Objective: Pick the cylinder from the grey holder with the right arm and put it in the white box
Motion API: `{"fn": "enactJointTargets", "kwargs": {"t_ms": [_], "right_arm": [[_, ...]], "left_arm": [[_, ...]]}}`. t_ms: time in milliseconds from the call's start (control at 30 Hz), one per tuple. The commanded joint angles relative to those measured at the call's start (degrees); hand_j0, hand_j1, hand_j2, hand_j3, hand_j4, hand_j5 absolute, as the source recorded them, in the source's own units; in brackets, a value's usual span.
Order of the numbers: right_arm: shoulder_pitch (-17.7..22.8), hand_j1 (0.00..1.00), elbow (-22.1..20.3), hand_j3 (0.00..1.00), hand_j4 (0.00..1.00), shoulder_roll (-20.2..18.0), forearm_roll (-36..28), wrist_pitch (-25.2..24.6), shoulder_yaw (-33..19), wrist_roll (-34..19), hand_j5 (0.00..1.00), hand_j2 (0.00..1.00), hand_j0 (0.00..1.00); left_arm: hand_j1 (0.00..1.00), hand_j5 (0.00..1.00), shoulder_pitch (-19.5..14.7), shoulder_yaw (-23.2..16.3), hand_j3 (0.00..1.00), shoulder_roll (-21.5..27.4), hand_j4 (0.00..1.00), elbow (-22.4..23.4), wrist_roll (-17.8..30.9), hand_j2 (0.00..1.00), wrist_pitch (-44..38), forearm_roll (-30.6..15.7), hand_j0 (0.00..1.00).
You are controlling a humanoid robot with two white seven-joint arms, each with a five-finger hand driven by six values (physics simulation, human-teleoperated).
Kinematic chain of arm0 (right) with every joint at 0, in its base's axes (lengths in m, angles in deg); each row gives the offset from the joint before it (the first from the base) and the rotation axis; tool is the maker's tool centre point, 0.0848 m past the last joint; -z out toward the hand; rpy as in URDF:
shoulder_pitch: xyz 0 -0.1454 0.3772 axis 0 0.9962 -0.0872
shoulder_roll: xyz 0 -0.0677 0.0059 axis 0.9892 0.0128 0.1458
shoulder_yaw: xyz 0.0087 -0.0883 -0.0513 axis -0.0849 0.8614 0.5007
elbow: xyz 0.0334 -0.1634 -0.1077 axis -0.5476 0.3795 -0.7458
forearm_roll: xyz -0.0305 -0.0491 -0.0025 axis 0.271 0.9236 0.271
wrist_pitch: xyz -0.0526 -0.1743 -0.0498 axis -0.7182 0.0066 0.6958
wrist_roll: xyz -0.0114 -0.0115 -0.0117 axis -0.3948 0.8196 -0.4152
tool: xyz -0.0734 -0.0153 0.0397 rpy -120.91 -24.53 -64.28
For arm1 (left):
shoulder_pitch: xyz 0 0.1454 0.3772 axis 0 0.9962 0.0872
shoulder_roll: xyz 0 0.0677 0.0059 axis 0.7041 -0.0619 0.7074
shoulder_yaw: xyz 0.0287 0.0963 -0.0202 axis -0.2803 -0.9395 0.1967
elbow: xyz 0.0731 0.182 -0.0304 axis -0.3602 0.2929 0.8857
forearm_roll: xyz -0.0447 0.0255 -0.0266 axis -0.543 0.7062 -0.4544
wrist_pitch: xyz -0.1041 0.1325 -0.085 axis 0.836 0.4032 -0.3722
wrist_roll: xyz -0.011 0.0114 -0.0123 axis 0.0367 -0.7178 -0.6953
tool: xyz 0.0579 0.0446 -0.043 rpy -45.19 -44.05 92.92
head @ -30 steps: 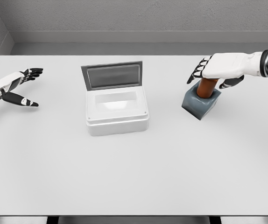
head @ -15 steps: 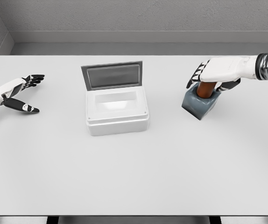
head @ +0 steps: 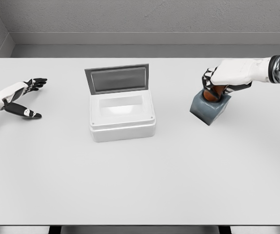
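A brown cylinder stands in the grey holder at the right of the table; only a small part of it shows. My right hand comes in from the right and sits on top of the holder, its fingers curled round the cylinder's upper end. The white box lies left of the holder at the table's middle, its lid standing open at the back. My left hand hovers open above the table at the far left, holding nothing.
The white table stretches wide in front of the box and holder. A grey wall runs along its far edge.
My right hand has dropped lower onto the cylinder and its fingers have curled round it, hiding most of it. The left hand drifted slightly down, then held still.
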Motion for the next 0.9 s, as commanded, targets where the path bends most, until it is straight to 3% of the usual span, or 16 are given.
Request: {"fn": "enactJointTargets", "kwargs": {"t_ms": [0, 100, 433, 867], "right_arm": [[-0.1, 0.00, -0.1, 0.00, 0.00, -0.1, -0.3, -0.1, -0.6, 0.4, 0.00, 0.00, 0.00], [-2.3, 0.00, -2.7, 0.00, 0.00, 1.0, -0.5, -0.1, -0.7, 0.4, 0.00, 0.00, 0.00], [-6.0, 0.00, -3.0, 0.00, 0.00, 13.6, -0.5, -0.1, 1.2, 0.4, 0.00, 0.00, 0.00], [-6.9, 0.00, -4.5, 0.00, 0.00, 16.1, -0.4, -0.1, 7.3, 0.4, 0.00, 0.00, 0.00]], "left_arm": [[1.00, 1.00, 0.0, 0.2, 1.00, 0.0, 1.00, -0.1, 0.0, 1.00, -0.1, -0.4, 1.00], [1.00, 1.00, 0.0, 0.2, 1.00, -0.1, 1.00, -0.1, 0.0, 1.00, -0.1, -0.4, 1.00], [1.00, 1.00, 0.3, 0.3, 1.00, -0.1, 1.00, -0.2, 0.0, 1.00, -0.1, -0.4, 1.00], [1.00, 1.00, 0.6, 0.3, 1.00, -0.1, 1.00, -0.4, 0.0, 1.00, -0.1, -0.4, 1.00]]}}
